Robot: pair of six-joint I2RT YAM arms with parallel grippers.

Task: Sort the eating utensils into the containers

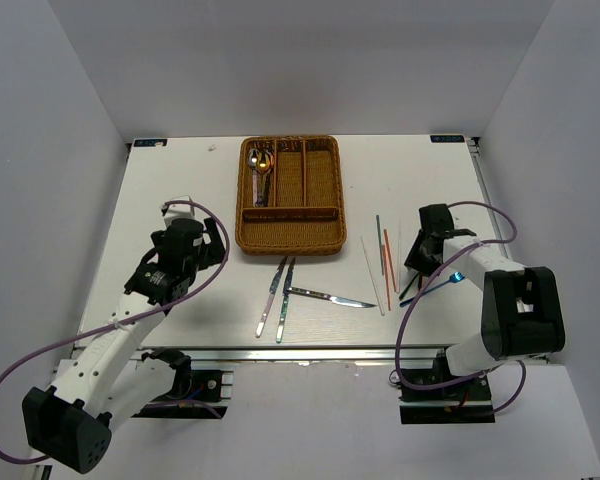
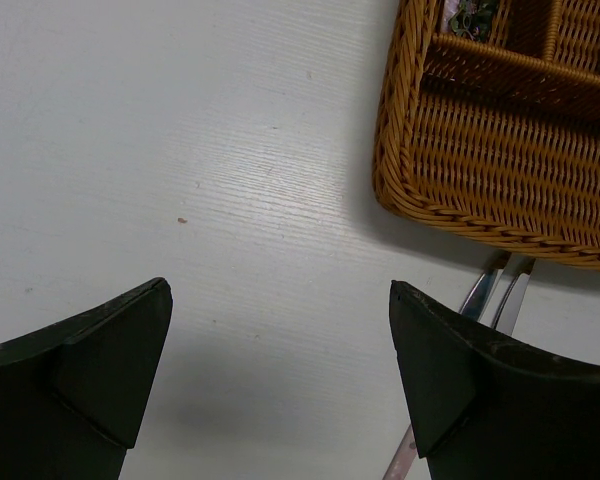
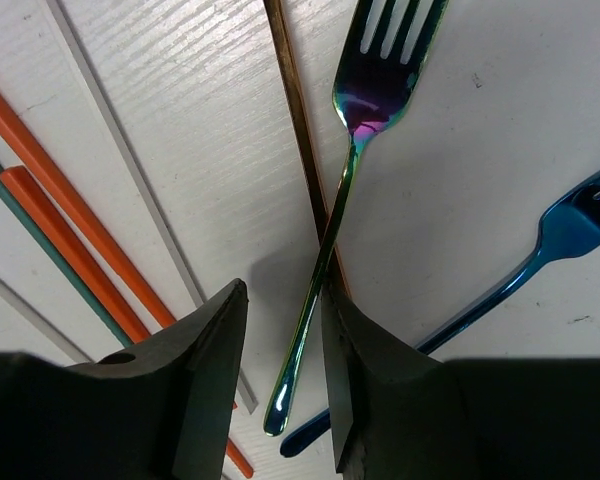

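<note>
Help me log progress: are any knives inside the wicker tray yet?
No, the three knives lie on the table just in front of the tray, whose left slot holds spoons.

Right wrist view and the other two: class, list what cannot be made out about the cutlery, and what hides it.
Right wrist view: whether the right tool touches the rainbow fork between its fingers; the angle hides contact.
Right wrist view: blue fork, tines cut off by the right edge.
Left wrist view: knives, mostly hidden behind a finger of the left tool.
Top view: spoons in the wicker tray, too small to count.
</note>
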